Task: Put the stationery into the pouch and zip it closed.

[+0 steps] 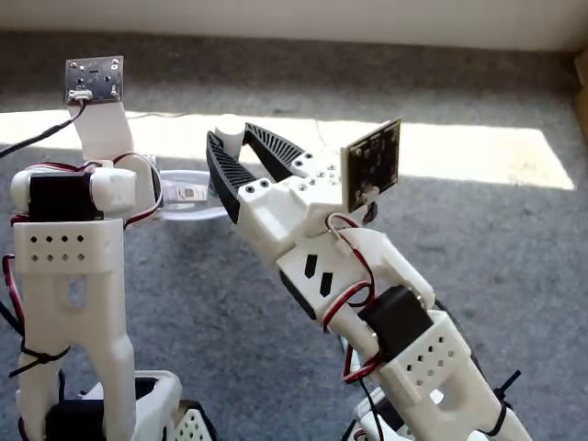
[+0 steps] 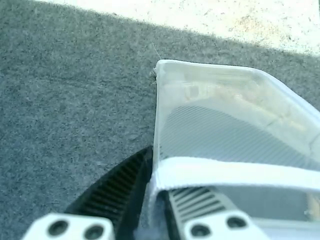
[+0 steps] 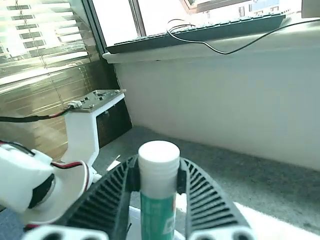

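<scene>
R fingers (image 3: pixel 107 197) closed on a glue stick (image 3: pixel 158 205): white cap up & poking past the tips, green body btw. the two black ribbed fingers. In the high view they sit near centre, tips pointing toward approx. 11 o'clock. L fingers (image 2: pixel 114 196) pinched shut on the edge of the clear pouch (image 2: pixel 225 125), one finger outside & the other seen thru the plastic, right by the white zip band; pouch is over the grey bench (image 2: pixel 65 100), approx. 8 o'clock from the R fingers & just beside them, w/ the L arm at its 9 o'clock.
</scene>
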